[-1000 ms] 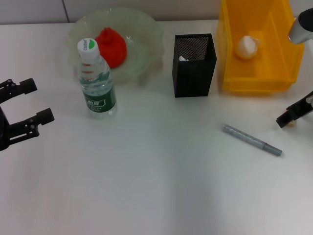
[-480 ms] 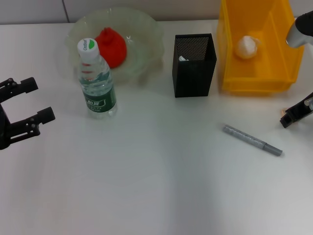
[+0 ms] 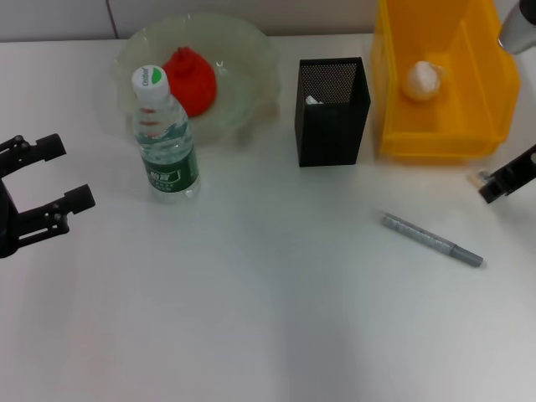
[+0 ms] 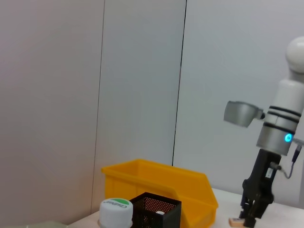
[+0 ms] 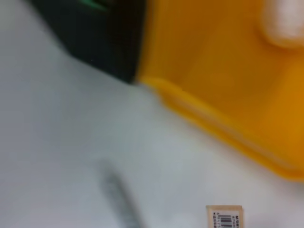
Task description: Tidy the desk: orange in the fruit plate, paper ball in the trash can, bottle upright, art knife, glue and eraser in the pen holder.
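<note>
On the desk, the orange (image 3: 191, 79) lay in the fruit plate (image 3: 251, 59), the paper ball (image 3: 423, 80) in the trash can (image 3: 435, 138), the bottle (image 3: 164, 138) stood upright, while the right gripper (image 3: 502, 182) pinched the eraser (image 4: 235, 222) and the grey art knife (image 3: 431, 239) remained; the left gripper (image 3: 52, 173) waited spread.

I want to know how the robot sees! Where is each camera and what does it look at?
Head view: from the robot's head, down at the table; left gripper open at one edge, right gripper at the other.
Left wrist view: low, facing across the table at the right arm.
Right wrist view: looking down at the eraser; no fingers show.
All three share the trash can and pen holder.
</note>
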`<state>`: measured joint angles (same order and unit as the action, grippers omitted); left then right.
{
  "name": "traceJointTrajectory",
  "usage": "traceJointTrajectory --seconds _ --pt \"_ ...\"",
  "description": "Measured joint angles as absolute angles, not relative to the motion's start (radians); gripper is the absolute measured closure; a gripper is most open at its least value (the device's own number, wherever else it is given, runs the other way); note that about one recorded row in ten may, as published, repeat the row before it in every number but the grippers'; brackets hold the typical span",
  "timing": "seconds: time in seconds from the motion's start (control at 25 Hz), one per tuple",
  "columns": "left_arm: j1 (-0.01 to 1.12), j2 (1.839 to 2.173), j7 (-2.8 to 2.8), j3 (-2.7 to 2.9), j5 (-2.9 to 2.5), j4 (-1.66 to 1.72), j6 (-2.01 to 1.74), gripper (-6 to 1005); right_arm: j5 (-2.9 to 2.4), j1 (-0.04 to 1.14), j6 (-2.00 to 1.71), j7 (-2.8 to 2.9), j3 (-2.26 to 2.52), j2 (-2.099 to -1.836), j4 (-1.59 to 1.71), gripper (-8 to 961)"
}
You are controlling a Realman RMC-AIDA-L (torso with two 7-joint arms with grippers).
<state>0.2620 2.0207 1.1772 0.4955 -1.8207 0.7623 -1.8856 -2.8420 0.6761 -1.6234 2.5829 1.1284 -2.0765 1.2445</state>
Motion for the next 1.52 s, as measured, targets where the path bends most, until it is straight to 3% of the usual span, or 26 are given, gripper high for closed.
traceJointTrajectory --seconds 0.32,0.68,1.0,1.36,1.52 --pt "0.256 2.022 1.168 0.495 -1.821 0.761 -1.885 198 -2.684 0.702 -1.731 2.539 1.129 -2.077 1.359 702" --pt "0.255 2.024 1.156 0.495 -1.821 0.755 -1.884 198 -2.6 0.736 -1.416 2.505 1.212 -2.078 1.336 695" --pt "0.257 2.025 1.155 0.495 -1.821 0.755 -1.876 198 -2.577 0.815 -1.285 2.484 1.295 -2.079 1.185 689" --pt "0.259 2.025 1.155 0.495 -1.821 0.755 -1.859 198 -2.58 0.82 -1.217 2.48 1.306 -2.08 1.157 682" --pt "0.263 2.024 1.155 0.495 -1.821 0.755 -1.857 198 -2.602 0.795 -1.364 2.548 1.303 -2.08 1.3 451"
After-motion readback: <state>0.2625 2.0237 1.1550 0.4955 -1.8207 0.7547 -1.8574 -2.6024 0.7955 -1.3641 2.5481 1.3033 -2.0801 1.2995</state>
